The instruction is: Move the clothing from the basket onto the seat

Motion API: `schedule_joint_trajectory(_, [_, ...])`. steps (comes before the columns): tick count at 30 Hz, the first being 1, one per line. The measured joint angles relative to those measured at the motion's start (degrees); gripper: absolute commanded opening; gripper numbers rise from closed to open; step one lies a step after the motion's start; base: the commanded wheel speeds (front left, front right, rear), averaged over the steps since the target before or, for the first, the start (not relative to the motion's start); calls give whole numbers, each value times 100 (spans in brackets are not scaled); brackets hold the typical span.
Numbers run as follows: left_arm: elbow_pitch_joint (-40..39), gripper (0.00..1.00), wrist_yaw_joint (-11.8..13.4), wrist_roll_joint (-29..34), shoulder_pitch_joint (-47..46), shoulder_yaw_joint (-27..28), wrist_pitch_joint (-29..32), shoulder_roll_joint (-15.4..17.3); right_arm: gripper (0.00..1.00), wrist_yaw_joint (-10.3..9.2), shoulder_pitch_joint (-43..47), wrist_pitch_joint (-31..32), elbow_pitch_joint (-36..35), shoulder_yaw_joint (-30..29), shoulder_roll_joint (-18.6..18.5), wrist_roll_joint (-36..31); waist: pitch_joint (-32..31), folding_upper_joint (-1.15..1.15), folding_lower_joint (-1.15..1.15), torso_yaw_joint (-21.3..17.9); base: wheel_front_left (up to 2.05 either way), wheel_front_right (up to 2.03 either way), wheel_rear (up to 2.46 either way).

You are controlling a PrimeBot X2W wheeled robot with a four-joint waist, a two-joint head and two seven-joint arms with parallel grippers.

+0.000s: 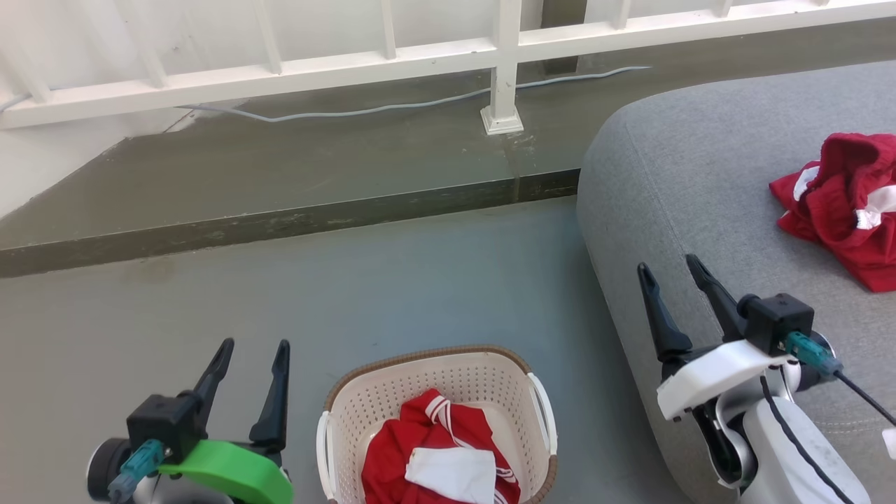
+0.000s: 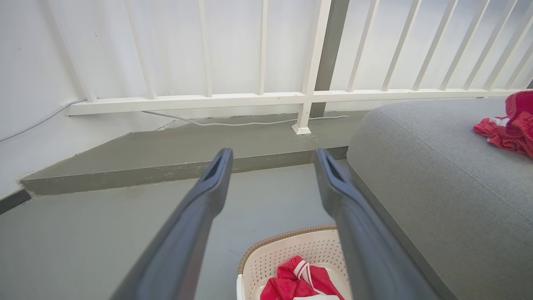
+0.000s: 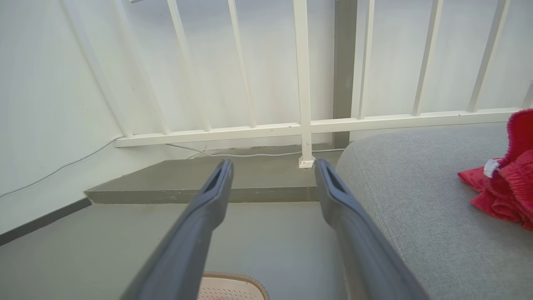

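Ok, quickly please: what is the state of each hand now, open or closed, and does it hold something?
Left hand: open, holding nothing.
Right hand: open, holding nothing.

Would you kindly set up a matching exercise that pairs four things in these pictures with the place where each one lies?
Things:
1. basket
2. crumpled garment
3. striped garment
4. cable

Places:
A. on the seat
B. in the basket
C. on the floor, beside the seat
D. on the step under the railing

Pairs: 1-C, 2-A, 3-B, 4-D
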Motion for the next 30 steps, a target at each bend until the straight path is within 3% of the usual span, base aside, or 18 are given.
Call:
schedule_joint_trajectory(15, [-131,100,0,278,362,456,-1,-261,100,-176,380,19,-466,-78,-36,-38,-47,0,0,22,0,0,0])
schedule_joint_trajectory(30, [-375,100,0,453,477,525,116,-396,100,-268,594,143,-854,-94,-73,-36,-12,0,0,44,0,0,0])
